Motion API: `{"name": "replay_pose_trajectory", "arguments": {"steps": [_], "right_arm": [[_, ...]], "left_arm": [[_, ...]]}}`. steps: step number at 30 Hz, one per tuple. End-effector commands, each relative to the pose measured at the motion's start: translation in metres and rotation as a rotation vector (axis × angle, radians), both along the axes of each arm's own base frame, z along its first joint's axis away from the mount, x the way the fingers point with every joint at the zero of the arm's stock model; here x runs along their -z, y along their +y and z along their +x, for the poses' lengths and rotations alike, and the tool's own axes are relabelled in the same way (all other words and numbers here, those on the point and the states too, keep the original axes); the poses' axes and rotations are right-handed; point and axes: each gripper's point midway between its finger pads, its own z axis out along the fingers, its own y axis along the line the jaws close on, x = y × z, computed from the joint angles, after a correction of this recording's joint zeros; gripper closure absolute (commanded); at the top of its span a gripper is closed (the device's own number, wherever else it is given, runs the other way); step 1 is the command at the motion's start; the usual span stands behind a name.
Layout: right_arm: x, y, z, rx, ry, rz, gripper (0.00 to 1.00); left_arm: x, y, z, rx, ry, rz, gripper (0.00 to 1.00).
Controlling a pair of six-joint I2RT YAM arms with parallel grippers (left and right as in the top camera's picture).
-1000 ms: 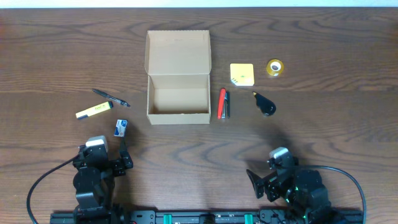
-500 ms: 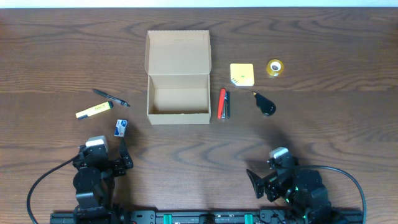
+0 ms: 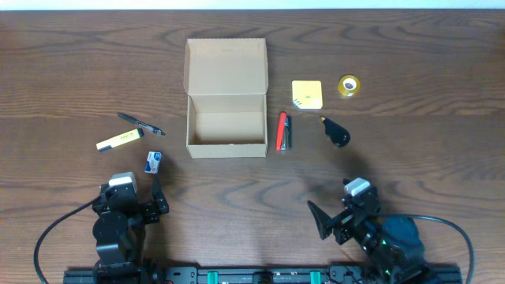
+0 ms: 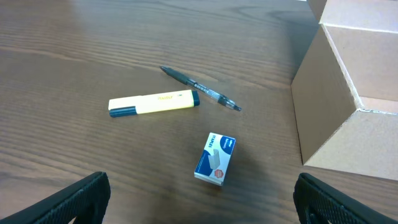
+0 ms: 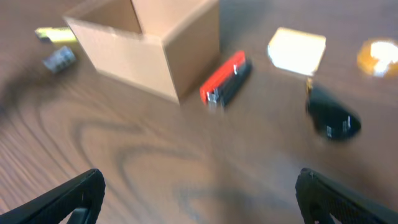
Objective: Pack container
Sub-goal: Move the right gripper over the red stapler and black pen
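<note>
The tan cardboard container [image 3: 226, 126] stands open at the table's middle, its flap lid laid back; it also shows in the left wrist view [image 4: 348, 106] and the right wrist view [image 5: 143, 43]. It looks empty. My left gripper [image 4: 199, 205] is open and empty near the front left, above the table just short of a small blue and white box [image 4: 215, 158]. My right gripper [image 5: 199, 199] is open and empty at the front right, well short of the red and black pens [image 5: 225, 78].
Left of the container lie a yellow highlighter [image 3: 119, 140], a black pen [image 3: 140, 124] and the small blue box [image 3: 154, 162]. To its right lie the red and black pens [image 3: 284, 131], a yellow sticky-note pad [image 3: 307, 93], a tape roll [image 3: 349, 84] and a black object [image 3: 338, 132].
The right arm has shifted and turned a little at the front right; its wrist view is blurred by motion. The left arm and all objects have stayed put.
</note>
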Motion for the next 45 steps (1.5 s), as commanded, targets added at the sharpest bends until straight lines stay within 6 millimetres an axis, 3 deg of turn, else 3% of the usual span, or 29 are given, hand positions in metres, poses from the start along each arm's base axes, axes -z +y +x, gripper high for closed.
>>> {"name": "replay_pose_trajectory", "arguments": {"steps": [1,6,8,10,15,20,24,32,37,45], "right_arm": [[-0.014,0.009,0.000,-0.033,-0.035,0.070,0.01],[-0.040,0.013,0.006,0.068,0.066,0.383,0.01],[-0.039,0.013,0.006,0.157,0.239,0.605,0.01],[-0.034,0.016,0.002,0.189,0.365,0.717,0.01],[-0.031,0.016,0.001,0.211,0.420,0.763,0.01],[-0.050,0.021,0.002,0.154,0.367,0.796,0.01],[-0.054,0.030,-0.003,0.075,0.345,0.756,0.11],[-0.025,0.039,0.007,0.074,0.413,0.582,0.05],[-0.016,0.039,0.028,0.119,0.447,0.453,0.03],[-0.018,0.047,0.080,0.148,0.476,0.225,0.01]], "left_arm": [[0.006,0.002,0.000,-0.009,0.010,0.006,0.05],[0.006,0.002,0.000,-0.009,0.010,0.006,0.05],[0.006,0.002,0.000,-0.009,0.010,0.006,0.05],[0.006,0.002,0.000,-0.009,0.010,0.006,0.05],[0.006,0.002,0.000,-0.009,0.010,0.006,0.05],[0.006,0.002,0.000,-0.009,0.010,0.006,0.05],[0.006,0.002,0.000,-0.009,0.010,0.006,0.05],[0.006,0.002,0.000,-0.009,0.010,0.006,0.05],[0.006,0.002,0.000,-0.009,0.010,0.006,0.05],[0.006,0.002,0.000,-0.009,0.010,0.006,0.05]]}}
